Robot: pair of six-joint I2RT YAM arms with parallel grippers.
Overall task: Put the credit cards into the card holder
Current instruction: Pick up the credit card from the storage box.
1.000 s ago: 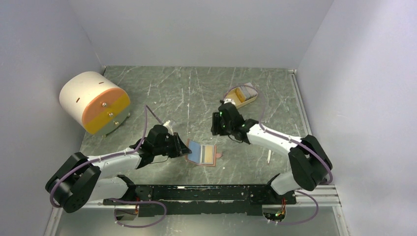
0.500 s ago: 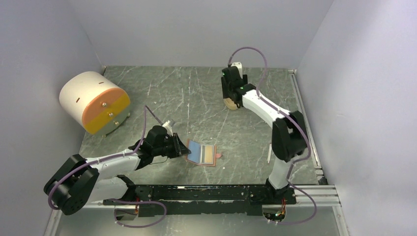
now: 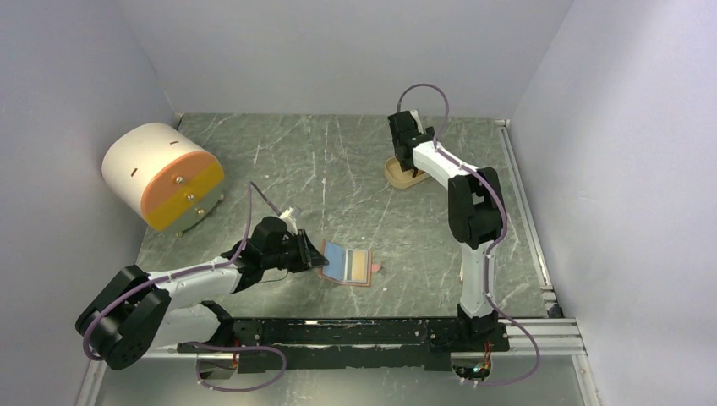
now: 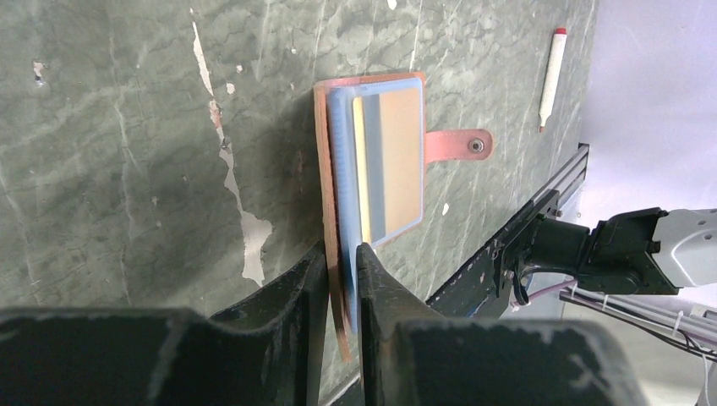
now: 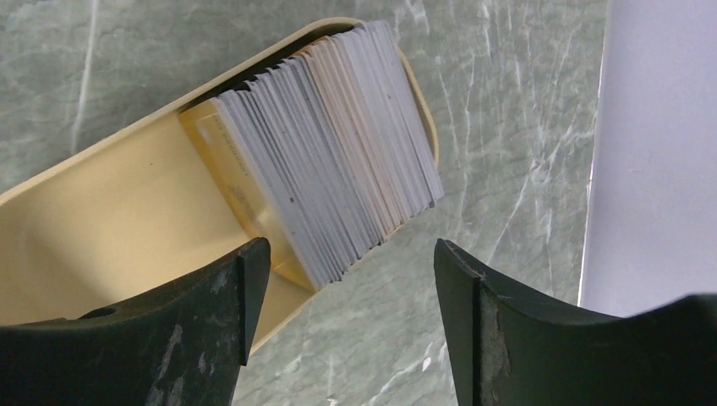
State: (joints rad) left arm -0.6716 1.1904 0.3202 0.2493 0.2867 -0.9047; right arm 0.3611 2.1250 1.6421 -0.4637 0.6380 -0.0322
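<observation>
The salmon-pink card holder (image 3: pixel 359 269) lies open near the table's front middle, with a light blue card (image 3: pixel 336 259) against its inner face. My left gripper (image 3: pixel 319 256) is shut on its left edge. In the left wrist view the gripper (image 4: pixel 340 254) pinches the pink flap (image 4: pixel 322 169) and the blue card (image 4: pixel 342 161) together; the snap tab (image 4: pixel 457 145) points away. My right gripper (image 3: pixel 404 144) is at the back, open and empty (image 5: pixel 351 275), just above a stack of grey-white credit cards (image 5: pixel 338 152) standing on edge in a beige tray (image 5: pixel 110 211).
The beige oval tray (image 3: pixel 397 176) sits at the back middle. A big white-and-orange drum (image 3: pixel 162 176) with drawers stands at the left. A white marker with a red tip (image 3: pixel 462 269) lies at the front right, also in the left wrist view (image 4: pixel 551 80).
My right arm has swung from the middle of the table to the back and now hangs over the beige tray. My left gripper and the card holder have stayed put.
</observation>
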